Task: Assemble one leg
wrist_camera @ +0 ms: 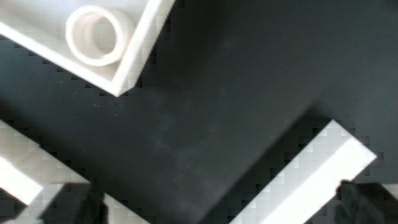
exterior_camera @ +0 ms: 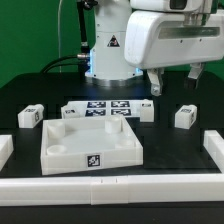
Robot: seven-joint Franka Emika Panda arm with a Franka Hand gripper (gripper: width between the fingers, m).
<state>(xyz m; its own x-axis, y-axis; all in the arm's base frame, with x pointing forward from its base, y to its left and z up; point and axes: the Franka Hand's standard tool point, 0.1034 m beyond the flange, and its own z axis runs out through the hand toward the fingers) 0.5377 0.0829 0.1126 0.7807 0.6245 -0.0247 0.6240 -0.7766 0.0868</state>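
A leg [exterior_camera: 185,115], a small white tagged cube, stands on the black table at the exterior view's right. Another leg [exterior_camera: 30,116] stands at the left. Two more tagged blocks [exterior_camera: 143,108] stand at the ends of the marker board [exterior_camera: 100,108]. The white tray [exterior_camera: 90,150] with a raised rim lies in front of the middle. My gripper [exterior_camera: 176,82] hangs open and empty above the table, up and slightly left of the right leg. In the wrist view my gripper [wrist_camera: 214,212] is open over bare table, with a tray corner [wrist_camera: 107,40] in sight. No leg shows there.
Long white bars lie along the front [exterior_camera: 110,188], the left [exterior_camera: 5,150] and the right [exterior_camera: 212,150] of the work area. In the wrist view a white bar [wrist_camera: 334,160] runs close by one finger [wrist_camera: 365,205].
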